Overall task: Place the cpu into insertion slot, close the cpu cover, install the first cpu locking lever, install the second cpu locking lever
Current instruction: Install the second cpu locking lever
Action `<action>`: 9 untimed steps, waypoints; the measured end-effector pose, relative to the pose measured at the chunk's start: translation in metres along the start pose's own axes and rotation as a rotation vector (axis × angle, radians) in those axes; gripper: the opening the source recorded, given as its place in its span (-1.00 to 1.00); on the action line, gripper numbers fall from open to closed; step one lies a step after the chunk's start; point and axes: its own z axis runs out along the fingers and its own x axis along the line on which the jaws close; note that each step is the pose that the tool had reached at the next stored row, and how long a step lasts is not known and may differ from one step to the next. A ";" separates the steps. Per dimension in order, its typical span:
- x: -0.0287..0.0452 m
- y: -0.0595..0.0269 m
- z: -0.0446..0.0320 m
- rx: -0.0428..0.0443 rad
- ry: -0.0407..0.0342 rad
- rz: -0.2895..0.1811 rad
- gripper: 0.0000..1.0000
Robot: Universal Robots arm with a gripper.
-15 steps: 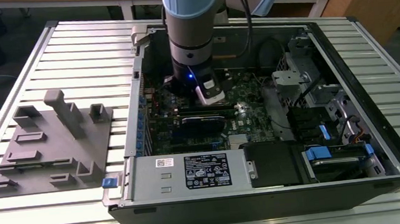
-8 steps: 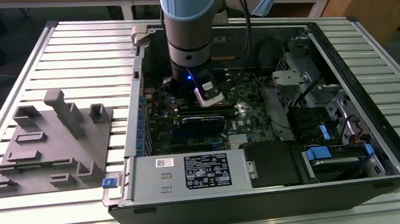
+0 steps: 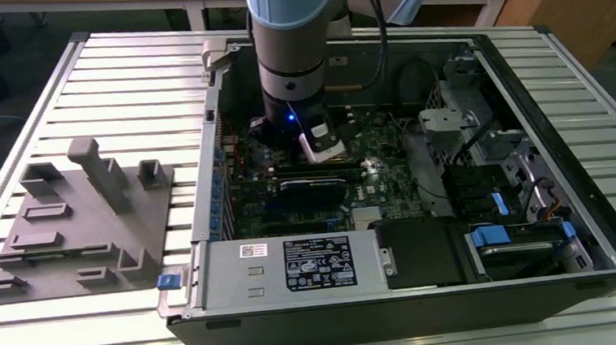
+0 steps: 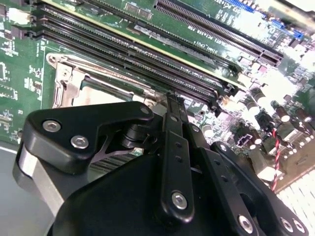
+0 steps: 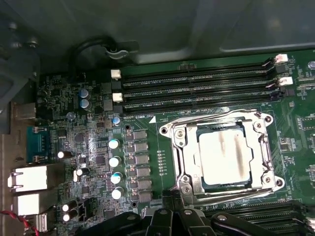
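Note:
In the first wrist view the cpu (image 5: 225,155) lies flat in the insertion slot (image 5: 173,132), its bright silvery top showing through the window of the cpu cover (image 5: 186,158). The cover lies down over it. Thin metal lever rods run along the socket's edges; whether they are latched I cannot tell. My gripper (image 5: 172,200) hovers just beside the socket's near edge, fingers together with nothing between them. In the second wrist view my gripper's black linkage (image 4: 173,101) stands over a corner of the socket frame (image 4: 66,81). In the exterior view the gripper (image 3: 323,149) is low inside the open computer case (image 3: 565,122).
Long black memory slots (image 5: 197,88) run beside the socket. Capacitors (image 5: 114,162) and rear ports (image 5: 29,179) stand on its other side. A power supply box (image 3: 292,263) and drive cage (image 3: 508,244) fill the case's front. A grey fixture block (image 3: 73,221) lies on the slatted table.

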 end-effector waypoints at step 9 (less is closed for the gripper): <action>-0.0004 0.0025 -0.0173 0.0003 -0.0001 0.000 -0.79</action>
